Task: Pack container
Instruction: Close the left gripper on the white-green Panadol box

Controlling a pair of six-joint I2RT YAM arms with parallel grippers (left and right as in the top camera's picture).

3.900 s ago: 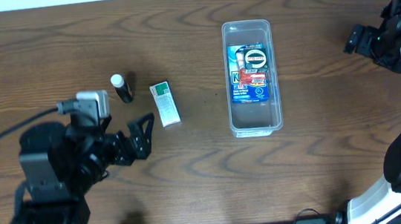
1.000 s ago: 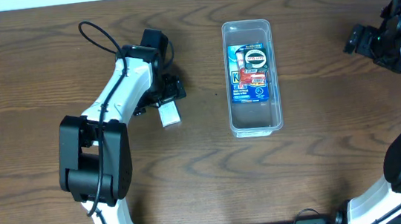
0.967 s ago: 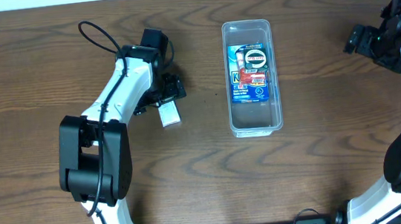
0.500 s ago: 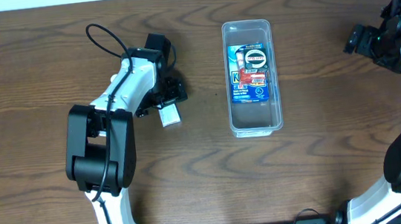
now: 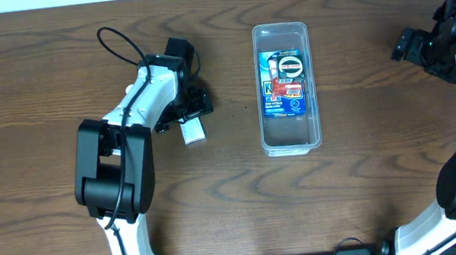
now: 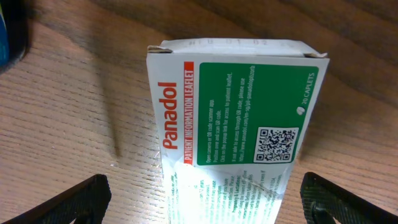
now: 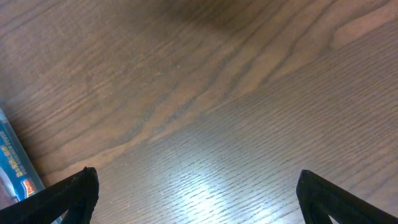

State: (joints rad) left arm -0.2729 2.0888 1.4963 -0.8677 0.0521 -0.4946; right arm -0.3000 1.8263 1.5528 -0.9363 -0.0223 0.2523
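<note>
The clear container [image 5: 292, 144] lies lengthwise right of centre with a blue packet [image 5: 284, 82] inside it. A green and white Panadol box [image 5: 192, 131] lies on the table left of it, its upper part hidden under my left gripper. It fills the left wrist view [image 6: 236, 118]. My left gripper [image 5: 186, 111] is open right over the box, its fingertips [image 6: 199, 202] wide on either side and not touching. My right gripper [image 5: 410, 45] is open and empty at the far right over bare wood, also shown in the right wrist view [image 7: 199, 199].
A dark blue object shows at the top left corner of the left wrist view [image 6: 9, 37]. A blue packet edge shows at the left of the right wrist view [image 7: 15, 165]. The left arm's cable [image 5: 117, 46] loops over the table.
The left arm swung from the near left up over the Panadol box and has settled there. Over the last half second nothing moves. The right arm stays still.
</note>
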